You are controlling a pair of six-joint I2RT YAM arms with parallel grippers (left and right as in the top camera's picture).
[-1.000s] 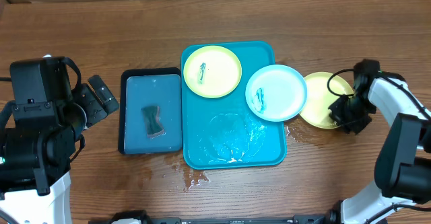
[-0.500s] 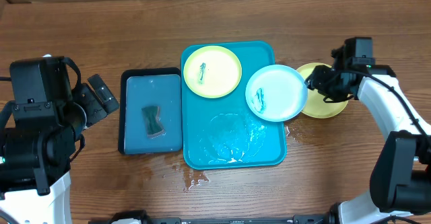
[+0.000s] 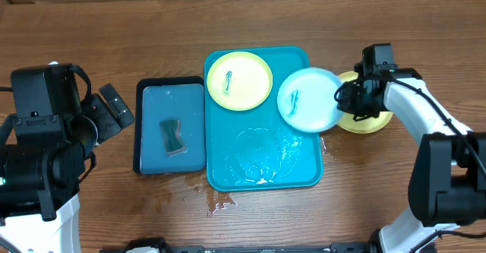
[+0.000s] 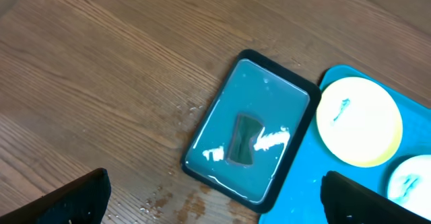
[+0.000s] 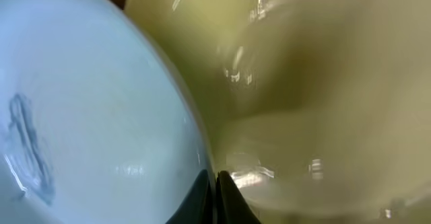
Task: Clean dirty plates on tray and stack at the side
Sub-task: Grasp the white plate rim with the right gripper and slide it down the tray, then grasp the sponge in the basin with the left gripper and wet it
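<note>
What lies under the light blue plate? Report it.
The blue plate covers the tray's right rim and the left edge of a yellow plate. Anything else beneath is hidden.

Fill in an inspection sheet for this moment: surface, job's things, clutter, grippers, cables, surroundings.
Surface: wooden table, wet patches beside the tray.
Job's things: teal tray, wet inside. Yellow-green plate on it, blue smear. Light blue plate, smeared, overhanging the tray's edge on the right arm's side. Second yellow-green plate on the table beyond it.
Clutter: small black-rimmed tray holding a sponge.
Grippers: left gripper open, away from the plates. Right gripper shut on the light blue plate's rim.
Cables: black cable along the right arm, clear of the plates.
Surroundings: nothing seen.
</note>
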